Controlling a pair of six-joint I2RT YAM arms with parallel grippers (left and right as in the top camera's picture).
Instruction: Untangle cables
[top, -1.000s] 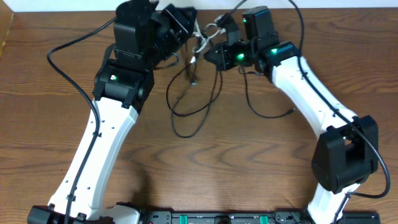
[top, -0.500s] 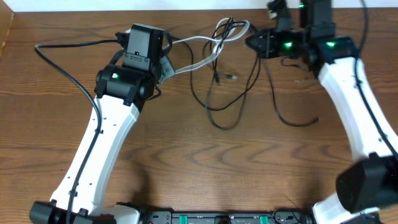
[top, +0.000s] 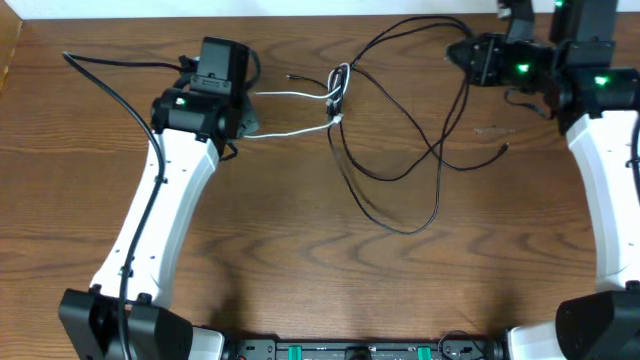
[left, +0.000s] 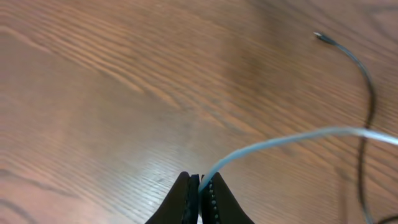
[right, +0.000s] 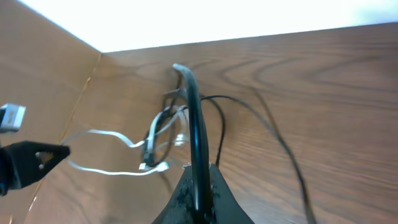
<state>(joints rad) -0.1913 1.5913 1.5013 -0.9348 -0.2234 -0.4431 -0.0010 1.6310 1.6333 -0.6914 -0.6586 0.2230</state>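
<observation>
Our left gripper (left: 199, 182) is clamping its jaws together on the white cable (left: 292, 139). That cable is leaving the fingertips and running well above the table (left: 93, 93) toward the right edge of the left wrist view. Our right gripper (right: 198, 183) is likewise pinching shut on a black cable (right: 194, 118), and that cord is rising out of the jaws in a stiff arch before bending down toward the knot (right: 158, 134).

From overhead we are seeing the two grippers standing well apart at the far side of the table, the left one to the left of the knot and the right one near the far right corner, with the cords stretching between them. The white cable is showing as two strands running from the left gripper to the knot, where white and black cords are crossing each other. On the near side of the knot, the other black cables (top: 400, 226) are lying slack on the wood in wide loops. One thin black end with a small plug (top: 504, 149) is resting on the table near the right arm. Another black end (left: 320, 36) is lying beside the white strand, apart from it.
</observation>
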